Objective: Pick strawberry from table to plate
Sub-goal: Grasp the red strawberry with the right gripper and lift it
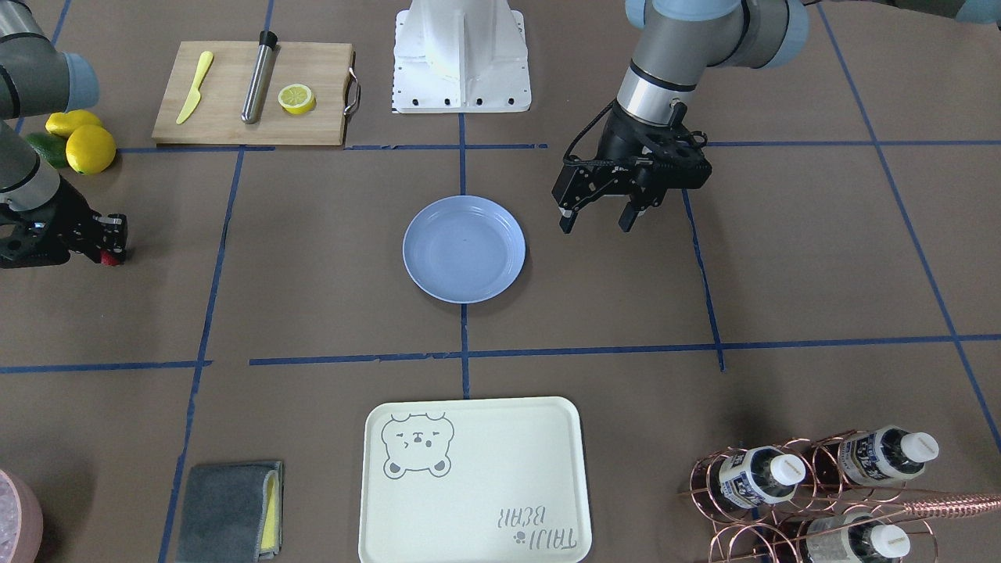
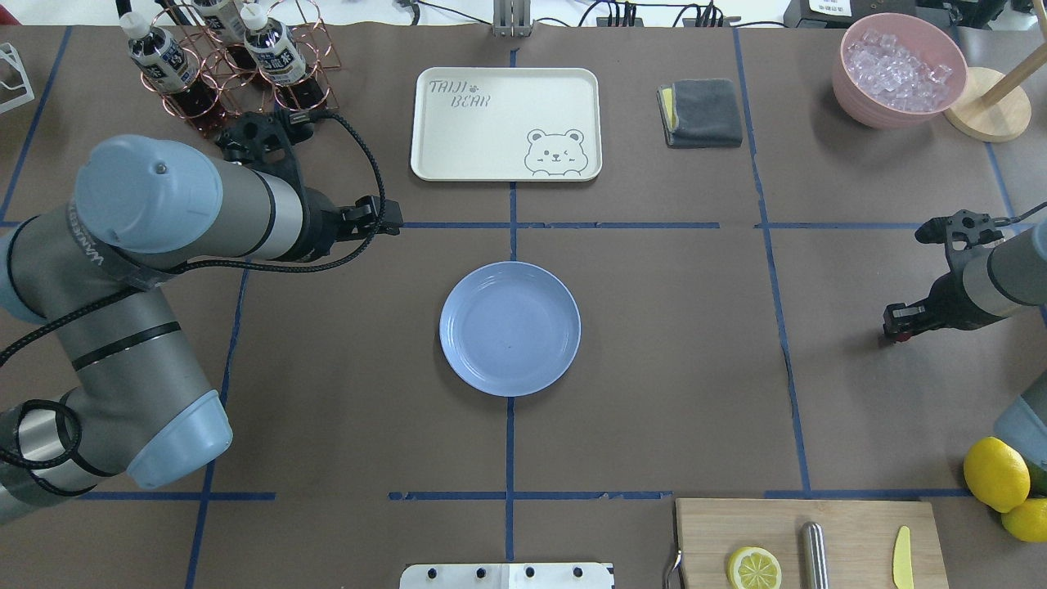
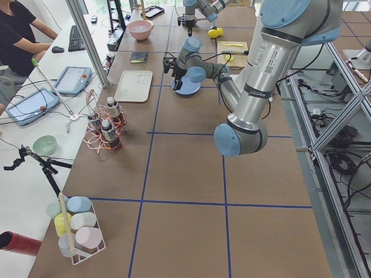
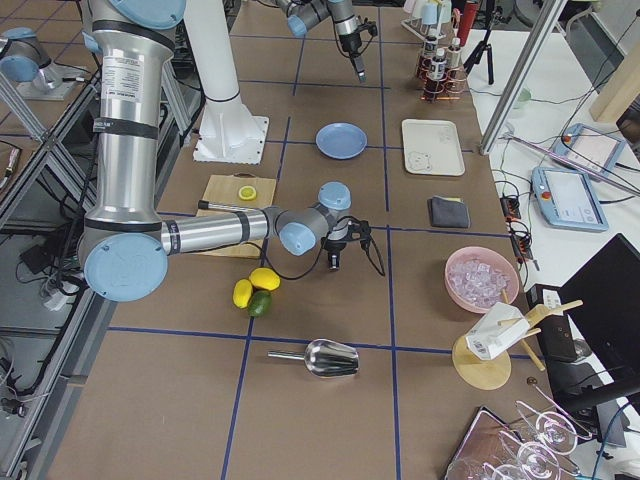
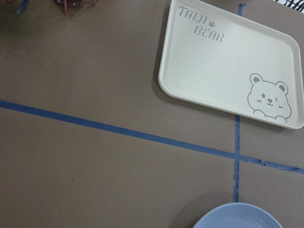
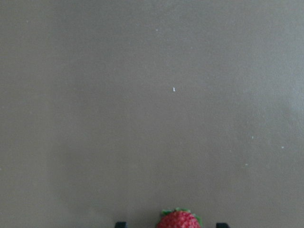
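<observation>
The strawberry, small and red with green leaves, lies on the brown table far out on the robot's right. My right gripper is low over it, half shut and closing, one fingertip on each side with gaps to the berry. In the front-facing view the berry shows as a red spot at the right gripper's tips. The light-blue plate sits empty at the table's middle. My left gripper hangs open and empty above the table beside the plate.
A cream bear tray and grey cloth lie beyond the plate. The cutting board holds a lemon half, a yellow knife and a steel rod. Whole lemons, a bottle rack and an ice bowl stand at the edges.
</observation>
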`<move>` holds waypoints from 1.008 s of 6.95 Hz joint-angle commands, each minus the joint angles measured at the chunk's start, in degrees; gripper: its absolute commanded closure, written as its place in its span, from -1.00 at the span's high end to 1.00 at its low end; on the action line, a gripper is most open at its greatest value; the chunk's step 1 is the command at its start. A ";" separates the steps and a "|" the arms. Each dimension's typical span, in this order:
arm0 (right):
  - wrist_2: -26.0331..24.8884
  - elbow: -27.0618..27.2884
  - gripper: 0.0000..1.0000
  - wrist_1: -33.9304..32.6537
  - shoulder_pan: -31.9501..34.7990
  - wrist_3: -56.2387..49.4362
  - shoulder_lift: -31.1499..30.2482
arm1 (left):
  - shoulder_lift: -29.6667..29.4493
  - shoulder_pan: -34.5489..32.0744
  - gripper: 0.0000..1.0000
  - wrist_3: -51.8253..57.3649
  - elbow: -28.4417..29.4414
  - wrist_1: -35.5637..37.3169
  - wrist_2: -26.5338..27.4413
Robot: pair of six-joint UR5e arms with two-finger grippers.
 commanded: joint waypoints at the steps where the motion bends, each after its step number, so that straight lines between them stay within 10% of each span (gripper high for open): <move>1: 0.78 4.07 -1.00 -0.69 0.66 -0.30 -0.21 | 0.06 -2.66 1.00 0.09 0.08 0.18 -2.77; 3: 2.37 13.19 -1.00 -8.12 2.06 0.49 0.65 | 1.02 -9.77 1.00 10.13 0.07 2.96 -5.57; 7: 2.21 13.68 -1.00 -31.66 -6.67 10.03 28.28 | 9.01 -24.09 1.00 40.09 2.61 3.52 -10.94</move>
